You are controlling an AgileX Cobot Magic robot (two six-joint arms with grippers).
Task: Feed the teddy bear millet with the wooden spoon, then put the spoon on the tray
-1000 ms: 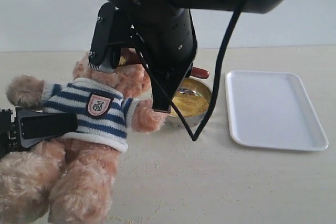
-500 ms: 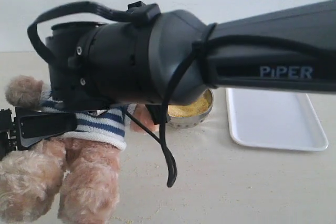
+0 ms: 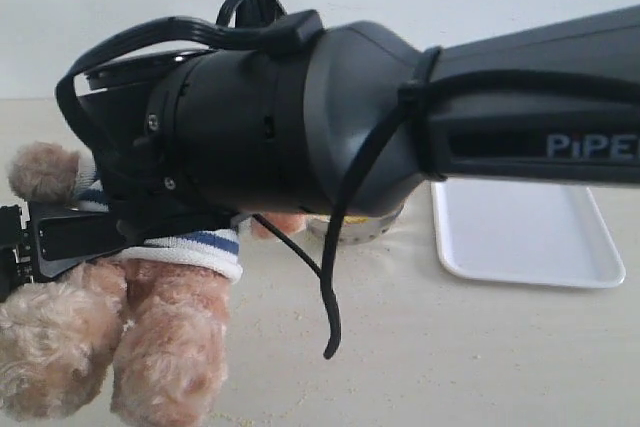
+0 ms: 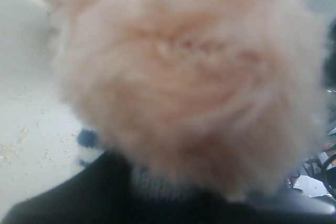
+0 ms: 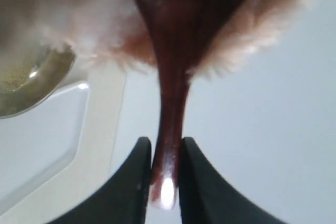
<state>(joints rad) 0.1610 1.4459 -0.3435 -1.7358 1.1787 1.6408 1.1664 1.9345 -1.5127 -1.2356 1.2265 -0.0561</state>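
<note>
The teddy bear [image 3: 160, 347] sits at the left of the exterior view; its head and most of its striped shirt are hidden by my right arm [image 3: 330, 127]. My left gripper [image 3: 70, 237] is closed against the bear's side under its raised paw; fur [image 4: 184, 77] fills the left wrist view. My right gripper [image 5: 165, 156] is shut on the wooden spoon's [image 5: 170, 103] thin handle end, and the spoon's far end is pressed into the bear's fur [image 5: 79, 19]. Millet [image 5: 16, 80] lies in the steel bowl [image 5: 50, 72]. The white tray [image 3: 520, 237] lies right of the bowl.
Only a sliver of the steel bowl [image 3: 365, 229] shows under my right arm. A black cable [image 3: 330, 297] hangs from that arm over the table. Stray grains [image 3: 300, 387] are scattered on the beige tabletop. The tray's corner [image 5: 52, 145] lies just right of the bowl.
My right arm has swung across the exterior view and pushed further left, now covering the bear's head, the shirt badge and nearly all of the bowl. The left gripper and bear stay put.
</note>
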